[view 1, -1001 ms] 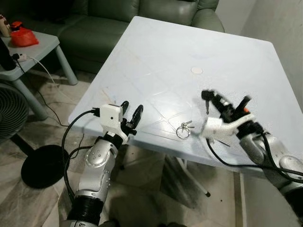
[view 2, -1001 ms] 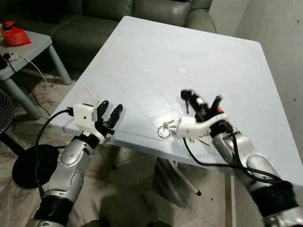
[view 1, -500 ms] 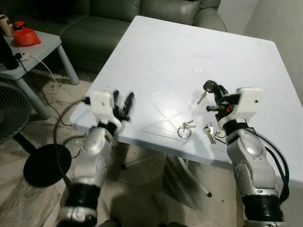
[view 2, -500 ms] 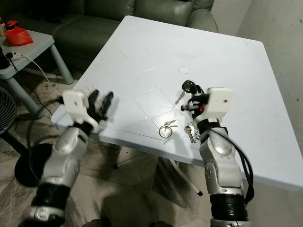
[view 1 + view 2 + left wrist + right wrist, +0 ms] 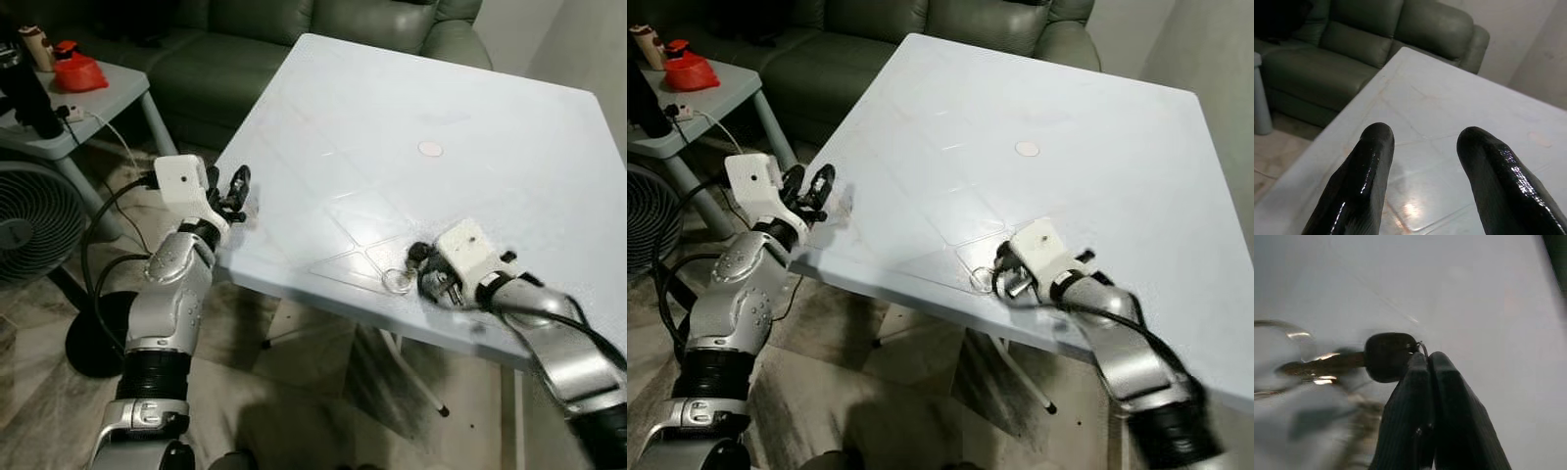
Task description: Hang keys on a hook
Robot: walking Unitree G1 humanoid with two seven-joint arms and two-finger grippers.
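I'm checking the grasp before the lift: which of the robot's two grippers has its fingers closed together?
The right gripper, down by the keys on the white table; its fingers are pressed together. The left gripper has spread fingers.

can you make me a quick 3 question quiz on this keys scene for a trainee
1. True or false: the right gripper has its fingers pressed together at the black-headed key.
2. Where does the key ring lie?
A. on the sofa
B. on the white table near its front edge
C. on the floor by the fan
3. Fill in: the left gripper is ____, hovering over the table's left edge and holding nothing.

Key
1. True
2. B
3. open
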